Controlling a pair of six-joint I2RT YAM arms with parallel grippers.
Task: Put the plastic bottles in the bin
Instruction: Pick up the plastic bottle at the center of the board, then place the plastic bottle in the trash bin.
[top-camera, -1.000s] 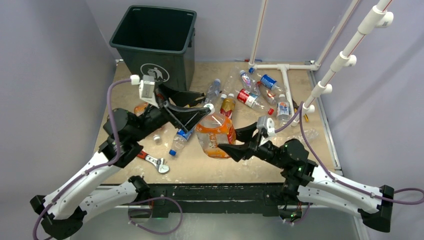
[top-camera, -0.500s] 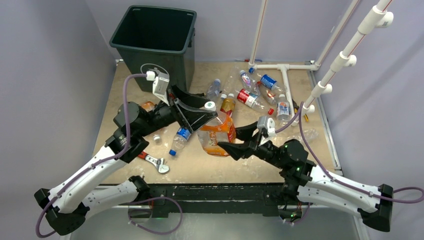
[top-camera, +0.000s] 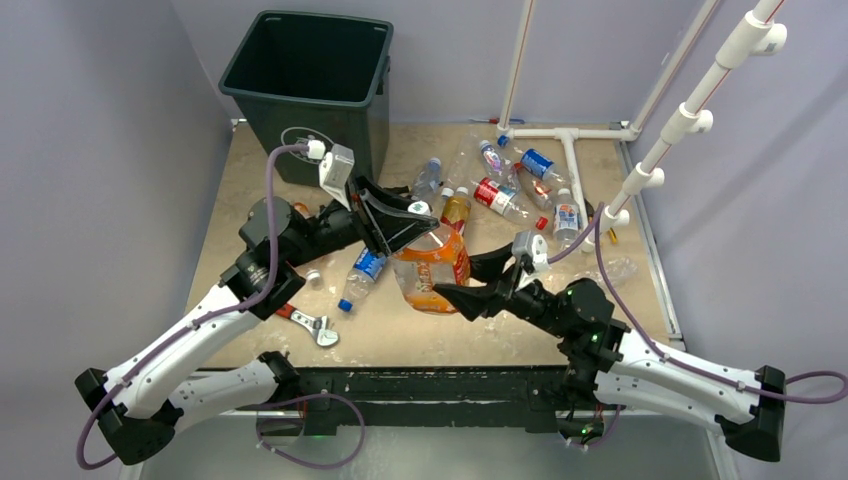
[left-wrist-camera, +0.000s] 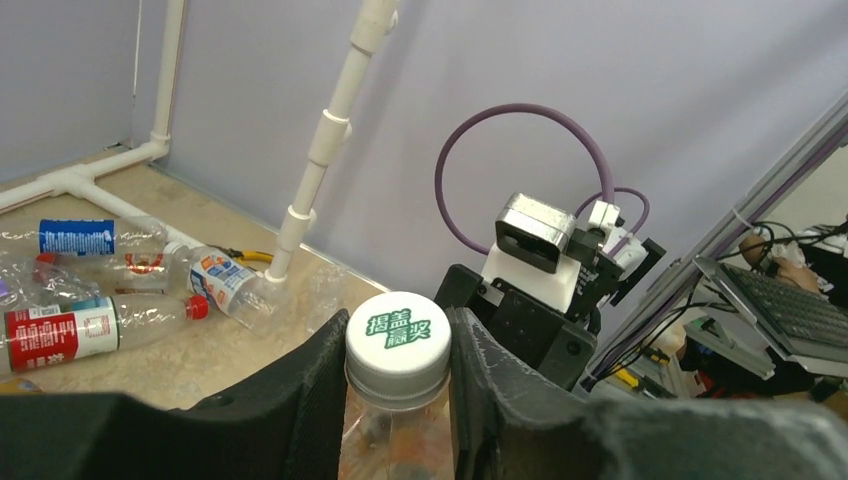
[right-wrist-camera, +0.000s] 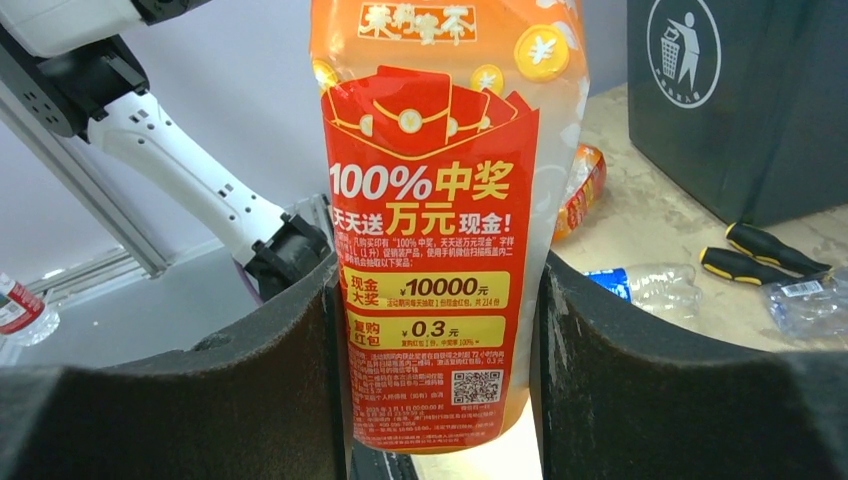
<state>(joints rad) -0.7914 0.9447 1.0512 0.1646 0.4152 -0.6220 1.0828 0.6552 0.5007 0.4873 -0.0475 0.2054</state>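
Observation:
A large bottle with an orange and red label (top-camera: 432, 268) is held off the table between both arms. My left gripper (top-camera: 415, 214) is shut on its white cap (left-wrist-camera: 397, 335), with a finger (left-wrist-camera: 300, 390) pressed to each side. Lower down, my right gripper (right-wrist-camera: 437, 292) is shut on the labelled body (right-wrist-camera: 435, 200); in the top view that gripper (top-camera: 458, 278) is at the bottle's near right. The dark bin (top-camera: 305, 80) stands open at the back left. More plastic bottles (top-camera: 502, 185) lie at the back right, and one with a blue label (top-camera: 362, 272) lies under the left arm.
A red-handled wrench (top-camera: 312, 325) lies near the front left edge. A white pipe frame (top-camera: 572, 150) runs along the back right of the table. Two black-and-yellow screwdrivers (right-wrist-camera: 760, 250) lie beside the bin (right-wrist-camera: 740, 100). Small bottles (left-wrist-camera: 70, 335) show left of the cap.
My left gripper has moved right and slightly down onto the big bottle's cap and closed on it. The right gripper kept its hold without moving.

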